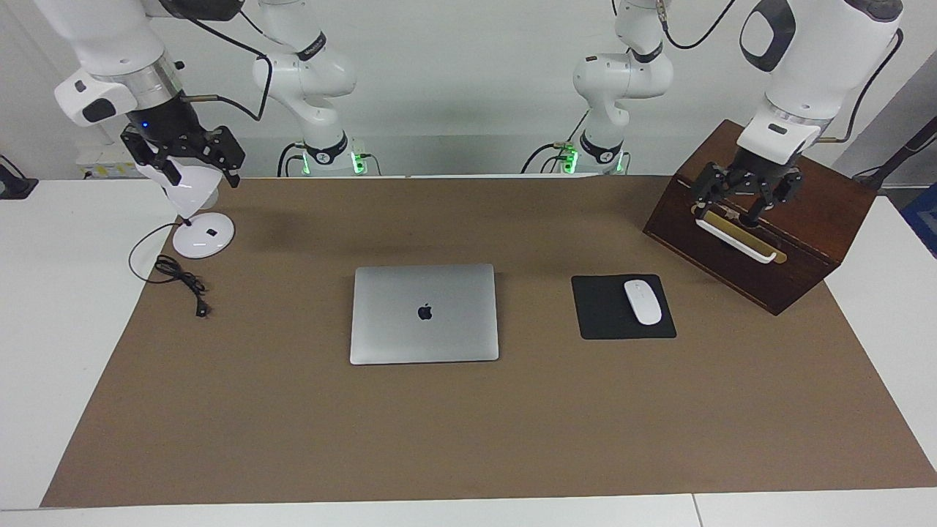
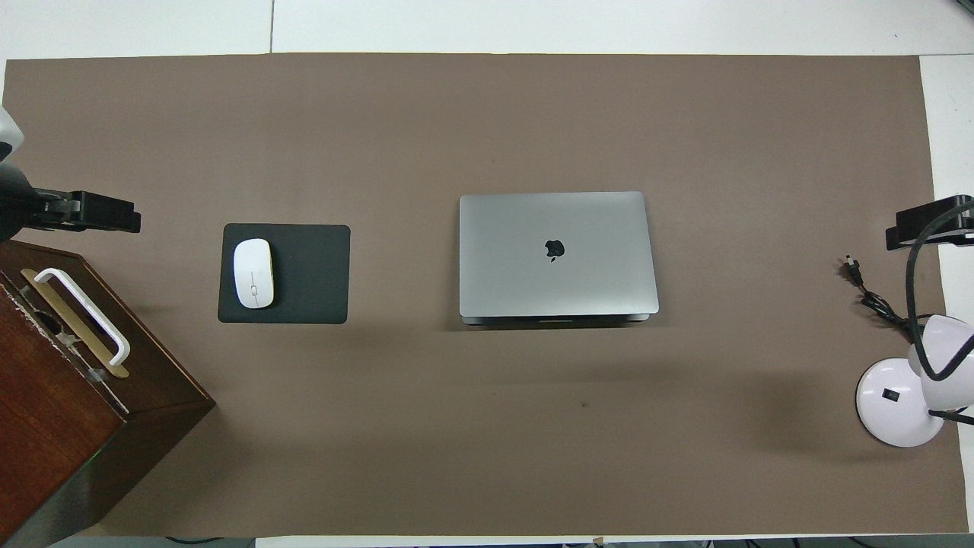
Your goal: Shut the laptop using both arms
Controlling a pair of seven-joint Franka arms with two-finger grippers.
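Observation:
The silver-grey laptop (image 1: 424, 313) lies in the middle of the brown mat with its lid slightly open and the dark apple logo facing up; in the overhead view (image 2: 555, 255) a thin strip of its base shows under the lid's edge nearer the robots. My right gripper (image 1: 194, 172) hangs in the air over the white desk lamp at the right arm's end of the table, well away from the laptop; it also shows in the overhead view (image 2: 928, 224). My left gripper (image 1: 747, 201) hangs over the wooden box at the left arm's end, and shows in the overhead view (image 2: 91, 211). Neither gripper holds anything.
A black mouse pad (image 1: 604, 315) with a white mouse (image 1: 642, 301) lies beside the laptop toward the left arm's end. A dark wooden box (image 1: 805, 241) with a white handle stands at that end. A white desk lamp (image 1: 203, 236) and its black cable (image 1: 179, 278) are at the right arm's end.

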